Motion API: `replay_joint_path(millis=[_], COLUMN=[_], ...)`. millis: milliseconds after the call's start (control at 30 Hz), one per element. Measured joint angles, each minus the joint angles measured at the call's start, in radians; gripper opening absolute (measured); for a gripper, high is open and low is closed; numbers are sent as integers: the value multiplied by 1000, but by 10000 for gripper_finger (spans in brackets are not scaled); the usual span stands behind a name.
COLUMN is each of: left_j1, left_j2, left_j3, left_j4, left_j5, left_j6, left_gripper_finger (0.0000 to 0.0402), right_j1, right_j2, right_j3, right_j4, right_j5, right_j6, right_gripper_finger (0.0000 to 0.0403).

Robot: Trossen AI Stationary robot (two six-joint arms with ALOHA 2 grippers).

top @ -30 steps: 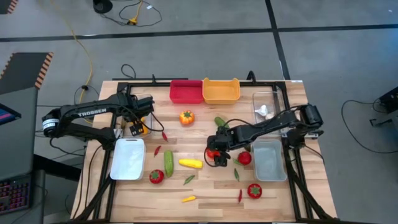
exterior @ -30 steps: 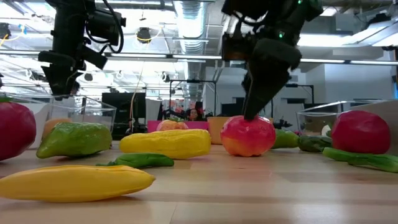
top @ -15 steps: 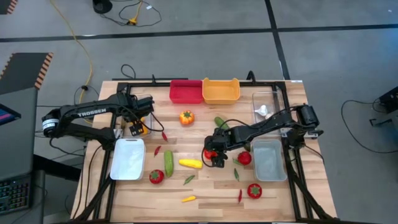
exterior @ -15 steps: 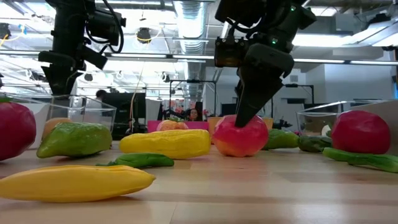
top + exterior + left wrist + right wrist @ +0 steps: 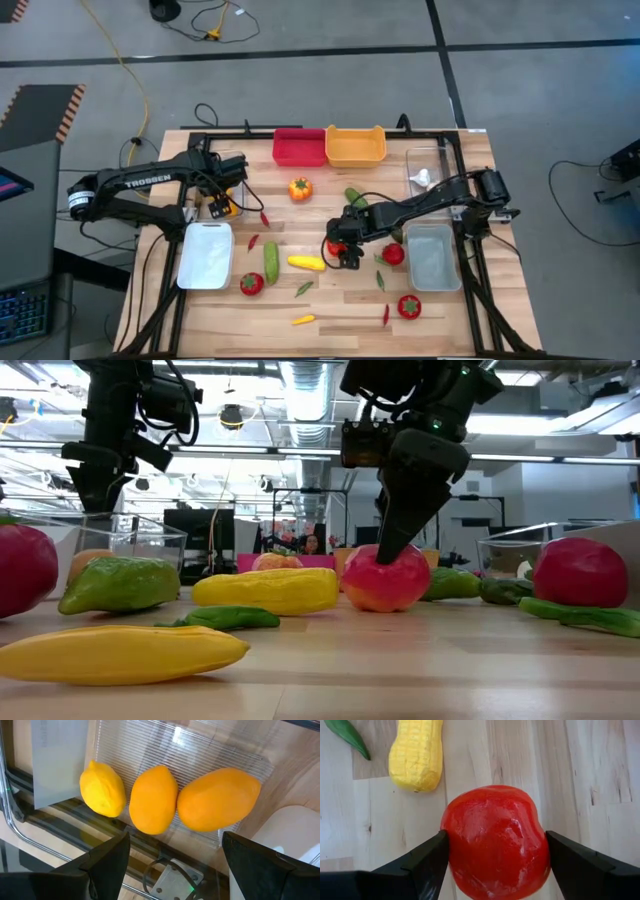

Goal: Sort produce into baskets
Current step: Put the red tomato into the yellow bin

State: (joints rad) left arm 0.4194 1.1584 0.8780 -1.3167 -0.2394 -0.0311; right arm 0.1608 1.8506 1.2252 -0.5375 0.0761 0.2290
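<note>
Nearest the low camera I see a long yellow piece [image 5: 120, 650] lying on the bench [image 5: 330, 305], with a red fruit at each edge of that view and a green pepper [image 5: 120, 582] behind on the left. A small green chili [image 5: 215, 618] lies in front of the yellow corn [image 5: 306, 263].

Mid-bench: the right gripper [image 5: 340, 250] is down on a red tomato [image 5: 495, 842]. Its jaws are closed against both sides of the fruit, and the tomato sits on the wood. The corn lies just beside it; a green chili [image 5: 347, 737] lies near the corn's end. A green cucumber [image 5: 271, 261] lies past the corn, another red tomato [image 5: 393, 254] on the other side, near a pale tray [image 5: 432, 258].

The left gripper [image 5: 222, 200] hangs over a clear tub [image 5: 200, 765] holding a lemon [image 5: 102, 789] and two orange fruits, touching in a row. Its jaws stand wide, holding nothing. A white tray [image 5: 205, 255] lies beside it.

Far edge: red bin [image 5: 299, 146] and orange-yellow bin [image 5: 356, 146] touch side by side; an orange pepper [image 5: 300, 187] stands in front of them.
</note>
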Motion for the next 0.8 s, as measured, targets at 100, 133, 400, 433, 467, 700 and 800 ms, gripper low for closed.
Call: replay_joint_path(millis=[100, 133, 400, 433, 467, 700, 800], left_j1=[0, 0, 0, 0, 0, 0, 0], left_j2=[0, 0, 0, 0, 0, 0, 0], left_j3=[0, 0, 0, 0, 0, 0, 0], left_j4=[0, 0, 2, 3, 3, 3, 9], left_j5=[0, 0, 1, 1, 1, 1, 1], left_j6=[0, 0, 0, 0, 0, 0, 0], left_gripper_finger=[304, 304, 304, 304, 304, 304, 304], right_j1=[0, -1, -32, -38, -44, -126, -179], right_j2=[5, 5, 5, 5, 5, 3, 2], right_j3=[40, 51, 145, 157, 171, 255, 289], right_j4=[-41, -53, -149, -160, -173, -257, -292], right_j5=[-2, -3, -2, -2, -2, 31, 78], right_j6=[-23, -28, -60, -72, -81, -185, -231], right_gripper_finger=[332, 332, 332, 332, 332, 332, 332])
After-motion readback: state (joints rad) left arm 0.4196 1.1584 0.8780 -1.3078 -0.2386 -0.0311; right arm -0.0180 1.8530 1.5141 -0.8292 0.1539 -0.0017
